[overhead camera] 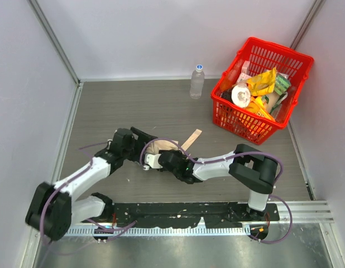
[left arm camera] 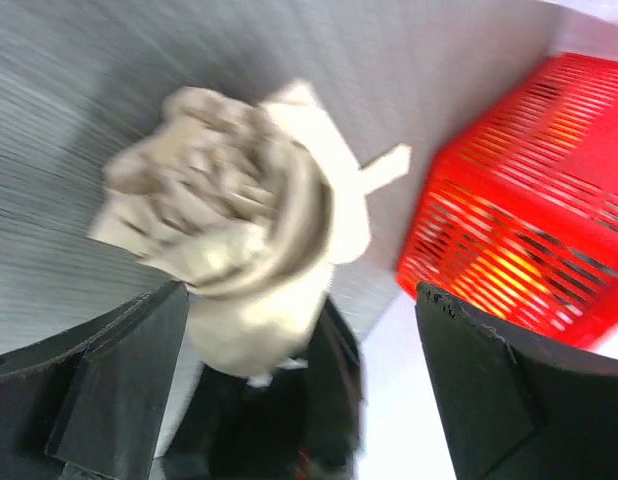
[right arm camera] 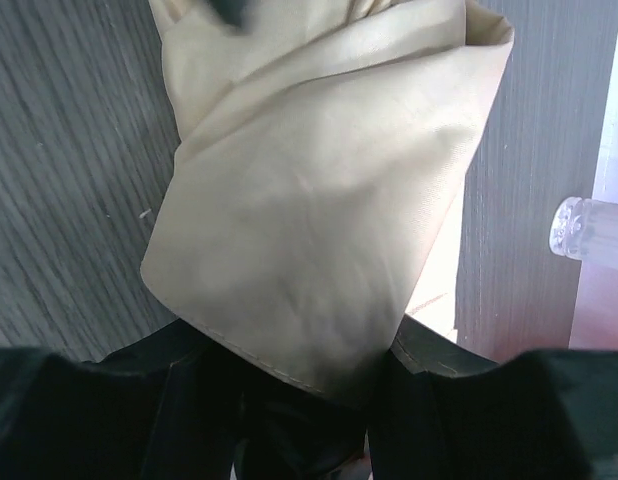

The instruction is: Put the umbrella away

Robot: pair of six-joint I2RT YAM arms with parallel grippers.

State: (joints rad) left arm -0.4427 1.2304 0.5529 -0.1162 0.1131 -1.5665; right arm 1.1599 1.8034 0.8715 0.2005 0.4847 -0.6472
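The umbrella (overhead camera: 159, 147) lies folded in the middle of the table, a bundle of cream-beige fabric with its strap (overhead camera: 191, 139) sticking out to the right. My right gripper (overhead camera: 164, 159) is shut on it: in the right wrist view the fabric (right arm camera: 309, 200) fills the space between the jaws of the gripper (right arm camera: 289, 372). My left gripper (overhead camera: 140, 139) stands open at the umbrella's left end. In the blurred left wrist view the crumpled end (left arm camera: 229, 210) sits just ahead of the widely spread left gripper (left arm camera: 299, 325), nearer the left finger (left arm camera: 129, 350). Shaft and handle are hidden.
A red basket (overhead camera: 260, 47) full of packets and other items stands at the back right, also visible as the basket (left arm camera: 519, 200) past the umbrella. A clear water bottle (overhead camera: 197, 82) stands at the back centre; the bottle (right arm camera: 579, 230) shows at the right wrist view's edge.
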